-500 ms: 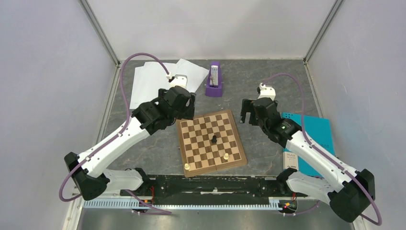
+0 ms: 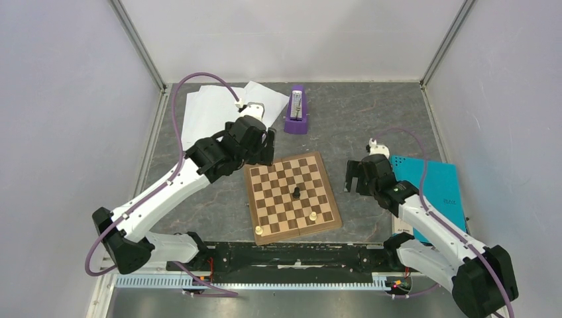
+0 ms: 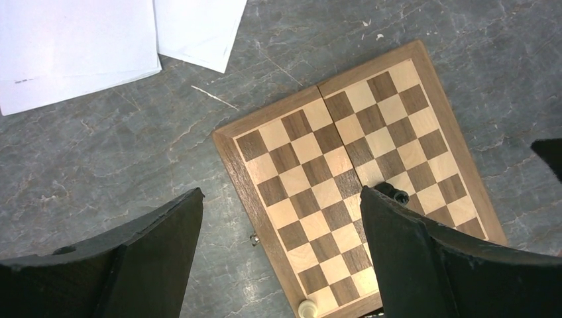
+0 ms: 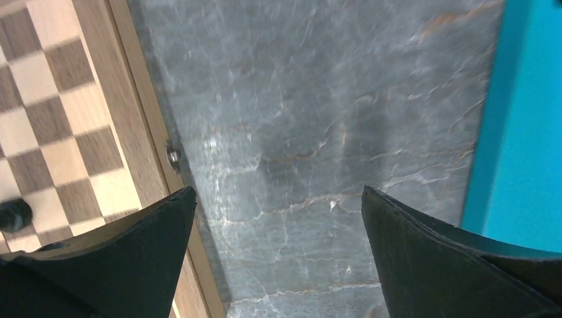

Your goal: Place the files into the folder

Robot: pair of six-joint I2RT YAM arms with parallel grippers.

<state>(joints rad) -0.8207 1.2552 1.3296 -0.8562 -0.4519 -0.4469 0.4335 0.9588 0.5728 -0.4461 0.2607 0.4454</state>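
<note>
The files [image 2: 207, 111], a loose fan of plain white sheets, lie flat in the far left corner of the grey stone surface [image 2: 371, 126], overlapping one another. The folder [image 2: 439, 189] lies closed with its teal side up at the right edge of the surface, well apart from the files, and the right arm crosses over its near part.

Between them sits a wooden chessboard [image 2: 291, 197], opened flat. One black pawn [image 2: 297, 193] stands near its middle and two white pieces [image 2: 313, 215] stand towards its near edge. A purple metronome [image 2: 296, 110] stands upright beyond the board, just right of the files.

The left tool [image 3: 280, 193] hangs above the far left corner of the chessboard with its jaws spread wide and nothing between them. In the wrist view one finger is over bare stone and the other over the checkered squares, and the edges of the white sheets show at the top left.

The right tool [image 4: 278, 191] hangs above the strip of bare stone between the chessboard and the folder, jaws also spread wide and holding nothing. The board's edge shows beside one finger and the folder's teal cover beside the other.
</note>
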